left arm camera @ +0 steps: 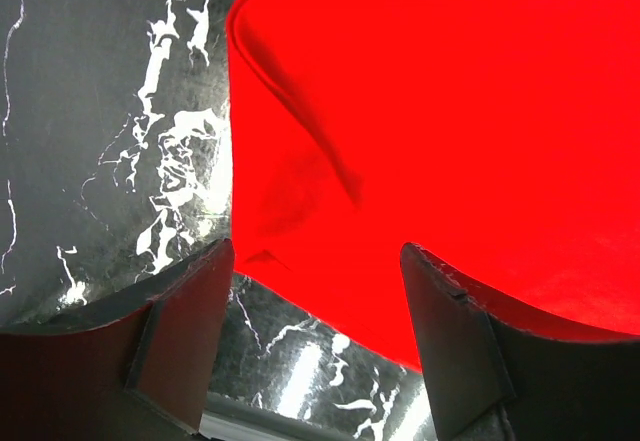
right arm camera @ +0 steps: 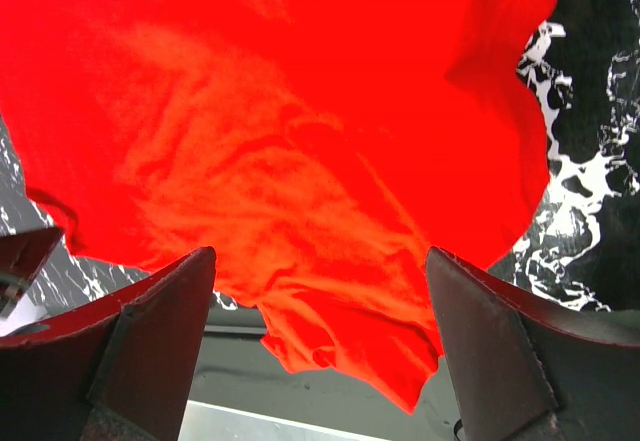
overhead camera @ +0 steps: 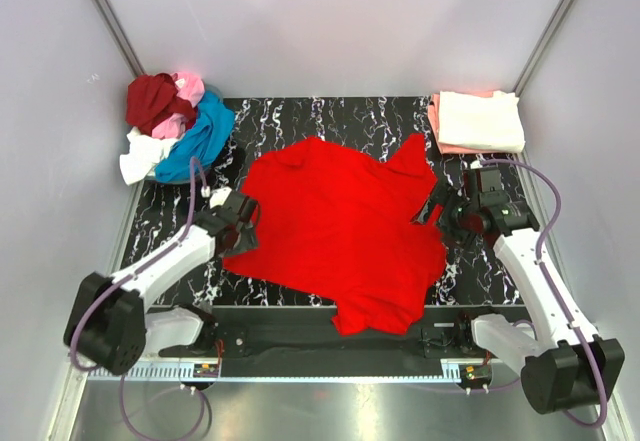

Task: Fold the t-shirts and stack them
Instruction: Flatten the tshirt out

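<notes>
At the left edge of the bright red t-shirt point(overhead camera: 340, 231), the left end effector point(left arm camera: 315, 253) hangs with jaws wide, gripping nothing; the right end effector point(right arm camera: 320, 256) gapes likewise over its right side; the shirt lies spread and wrinkled on the tabletop point(overhead camera: 330, 116)

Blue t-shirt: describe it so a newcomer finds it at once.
Start at the black marbled table and go to its far left corner, where a crumpled pile of shirts sits. The blue t-shirt lies on the pile's right side. It is the only blue cloth there, beside a dark red t-shirt, a pink t-shirt and a white t-shirt.
</notes>
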